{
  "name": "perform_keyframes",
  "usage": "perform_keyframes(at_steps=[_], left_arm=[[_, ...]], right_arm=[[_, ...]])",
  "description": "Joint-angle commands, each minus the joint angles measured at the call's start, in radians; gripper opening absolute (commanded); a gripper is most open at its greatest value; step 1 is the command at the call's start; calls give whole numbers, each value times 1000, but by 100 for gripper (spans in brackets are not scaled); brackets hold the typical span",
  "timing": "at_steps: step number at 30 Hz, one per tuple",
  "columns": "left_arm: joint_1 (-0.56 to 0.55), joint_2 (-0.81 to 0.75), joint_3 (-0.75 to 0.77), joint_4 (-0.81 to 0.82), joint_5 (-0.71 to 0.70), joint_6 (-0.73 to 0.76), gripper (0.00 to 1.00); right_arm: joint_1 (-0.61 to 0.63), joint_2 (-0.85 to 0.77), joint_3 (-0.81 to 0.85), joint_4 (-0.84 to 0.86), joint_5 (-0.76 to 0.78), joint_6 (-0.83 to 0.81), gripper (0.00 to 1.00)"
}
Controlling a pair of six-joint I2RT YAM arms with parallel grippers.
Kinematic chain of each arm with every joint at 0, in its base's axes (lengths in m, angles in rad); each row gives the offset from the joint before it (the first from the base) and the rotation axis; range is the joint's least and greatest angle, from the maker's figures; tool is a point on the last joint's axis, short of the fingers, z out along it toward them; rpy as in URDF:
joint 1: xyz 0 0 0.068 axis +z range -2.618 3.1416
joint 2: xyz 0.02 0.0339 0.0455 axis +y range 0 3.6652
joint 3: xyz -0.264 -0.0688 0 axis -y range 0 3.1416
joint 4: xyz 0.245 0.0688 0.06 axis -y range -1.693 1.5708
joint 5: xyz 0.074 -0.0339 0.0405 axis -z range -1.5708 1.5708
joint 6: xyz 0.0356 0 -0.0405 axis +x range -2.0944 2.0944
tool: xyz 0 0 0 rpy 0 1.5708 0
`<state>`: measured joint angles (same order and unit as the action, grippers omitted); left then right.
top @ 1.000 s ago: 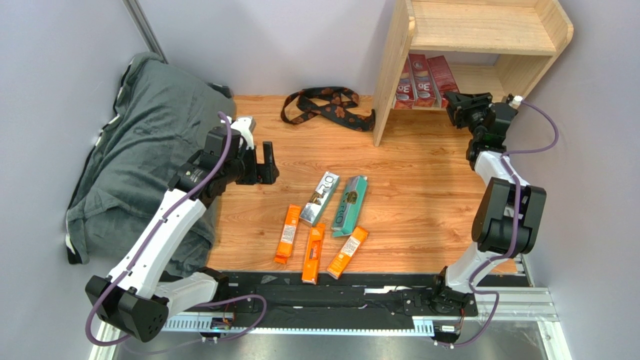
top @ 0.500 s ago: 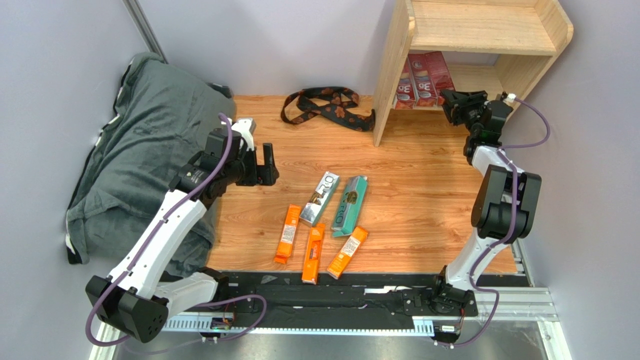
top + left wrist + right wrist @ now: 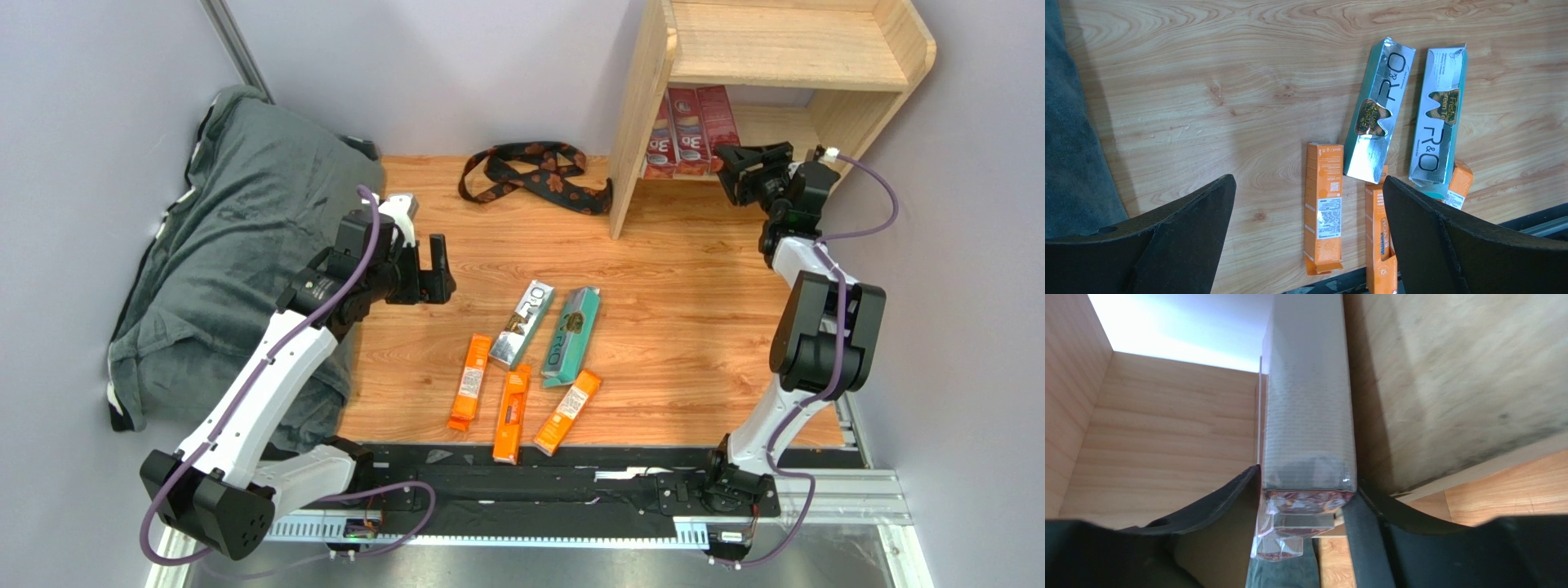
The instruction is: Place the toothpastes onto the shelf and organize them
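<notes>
The wooden shelf [image 3: 785, 49] stands at the far right. Two dark red "3D" boxes [image 3: 677, 132] lie on its lower tier. My right gripper [image 3: 736, 168] is opening at the near end of a third dark red box [image 3: 719, 116] lying beside them; in the right wrist view my right gripper [image 3: 1308, 491] has this box [image 3: 1309, 416] between its fingers. On the floor lie a silver-white box [image 3: 523, 324], a teal box [image 3: 572, 335] and three orange boxes [image 3: 470, 382] [image 3: 512, 413] [image 3: 567, 413]. My left gripper [image 3: 436, 270] is open and empty above them [image 3: 1308, 184].
A black-and-brown strap [image 3: 536, 172] lies left of the shelf's foot. A dark grey cloth heap [image 3: 233, 245] fills the left side. A black rail [image 3: 552, 472] runs along the near edge. Grey walls close the sides.
My right gripper has moved slightly down and is opening around the third dark red box on the lower tier. The left arm has not moved.
</notes>
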<state>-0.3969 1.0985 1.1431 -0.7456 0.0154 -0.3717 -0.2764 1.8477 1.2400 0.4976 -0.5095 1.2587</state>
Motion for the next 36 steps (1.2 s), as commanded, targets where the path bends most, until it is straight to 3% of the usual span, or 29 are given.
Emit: perform_keyframes(at_steps=[1,12,21,36], left_arm=[[0,-26,-2,31,9,8,99],[0,-35,-6,28,14,11,99],[0,-42,-6,25,26,7,99],[-2,-84,-22,14,44,5,99]], right_arm=[[19,-19,-1,-260,-66,-126,60],[17,-76,118,-596,-1,-307,79],[-10,-172,62,-657,2,-338,93],[-29,-429,-43,-649,-64,-367,96]])
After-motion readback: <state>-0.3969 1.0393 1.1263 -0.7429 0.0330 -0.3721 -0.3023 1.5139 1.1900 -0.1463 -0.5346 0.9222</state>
